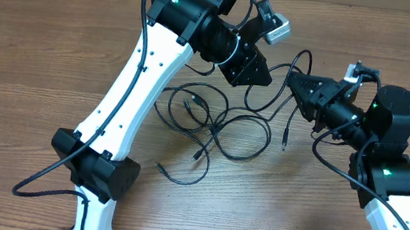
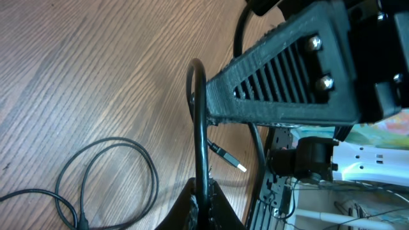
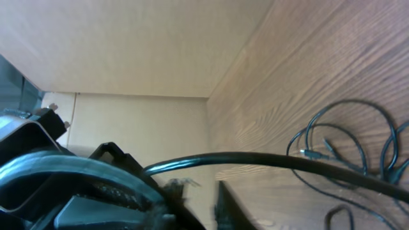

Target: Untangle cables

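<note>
Left gripper (image 2: 203,204): fingers pinched on one strand of the cables (image 1: 211,125), and the strand runs straight out from the grip in the left wrist view. Right gripper (image 1: 292,82) tip sits just beside the left one. Its fingers are blurred in its own view, so I cannot tell if they are spread or closed. The other cables lie in loose overlapping loops on the tabletop (image 1: 39,45) between the arms.

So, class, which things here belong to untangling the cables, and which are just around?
Job: thin black cables, left gripper, right gripper.
Not the job: wooden table, thick cable fixed to the left arm.
</note>
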Tool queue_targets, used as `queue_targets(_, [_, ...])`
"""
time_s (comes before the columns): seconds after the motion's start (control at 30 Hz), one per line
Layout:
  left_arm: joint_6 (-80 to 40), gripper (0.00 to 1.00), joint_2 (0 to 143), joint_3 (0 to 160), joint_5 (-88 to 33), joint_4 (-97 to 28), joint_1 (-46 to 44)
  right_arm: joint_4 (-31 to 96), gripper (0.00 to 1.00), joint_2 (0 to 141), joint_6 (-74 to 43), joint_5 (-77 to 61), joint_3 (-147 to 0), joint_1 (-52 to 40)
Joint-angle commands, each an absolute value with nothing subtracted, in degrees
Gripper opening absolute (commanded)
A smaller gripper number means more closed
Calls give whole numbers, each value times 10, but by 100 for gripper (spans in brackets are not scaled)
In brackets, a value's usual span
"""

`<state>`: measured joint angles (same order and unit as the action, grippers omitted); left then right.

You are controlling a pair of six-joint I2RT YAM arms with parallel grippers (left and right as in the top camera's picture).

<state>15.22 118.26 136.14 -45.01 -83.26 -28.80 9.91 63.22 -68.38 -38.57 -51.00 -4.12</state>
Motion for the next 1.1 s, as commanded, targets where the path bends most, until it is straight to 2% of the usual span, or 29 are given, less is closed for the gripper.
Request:
queue_targets(0.0, [168, 4, 1177, 1370, -465, -836, -286, 95, 27, 631, -740, -383, -515, -40])
queue_targets(0.07, [168, 5, 1177, 1369, -465, -836, -287, 95, 38, 631, -740, -383, -515, -40])
queue_targets(0.37, [168, 4, 1177, 1369, -466, -838, -308, 59, 58, 632, -773, -367, -515, -40])
queue_targets(0.43, [168, 4, 1177, 1369, -466, -838, -315, 59, 59, 634, -796, -366, -515, -40])
queue_targets(0.47, [172, 4, 1177, 1369, -466, -838, -319, 58, 58, 636, -801, -365, -515, -40])
queue_targets(0.5, [186, 4, 1177, 1370, -466, -840, -324, 58, 50, 639, -802, -362, -515, -41])
queue_targets(0.57, [198, 4, 1177, 1369, -463, -842, -329, 60, 24, 644, -801, -361, -515, -41])
queue_targets(0.6, [197, 4, 1177, 1369, -447, -842, -330, 67, 6, 647, -801, -361, -515, -40])
queue_targets(0.63, [197, 4, 1177, 1369, -441, -842, -330, 68, 4, 647, -797, -361, -515, -40])
queue_targets(0.83, [197, 6, 1177, 1369, -387, -842, -330, 68, 4, 647, -731, -332, -515, -40])
queue_targets(0.87, [197, 13, 1177, 1369, -379, -842, -330, 69, 4, 647, -697, -312, -515, -40])
queue_targets(0.93, [194, 43, 1177, 1369, -351, -842, -330, 73, 4, 647, -605, -261, -515, -40])
queue_targets(0.97, [185, 52, 1177, 1369, -332, -842, -330, 75, 4, 647, -548, -232, -515, -40])
queue_targets(1.03, [158, 91, 1177, 1369, -279, -842, -330, 84, 4, 647, -453, -176, -515, -40])
queue_targets(1.07, [150, 100, 1177, 1369, -265, -842, -330, 88, 4, 647, -425, -158, -515, -39])
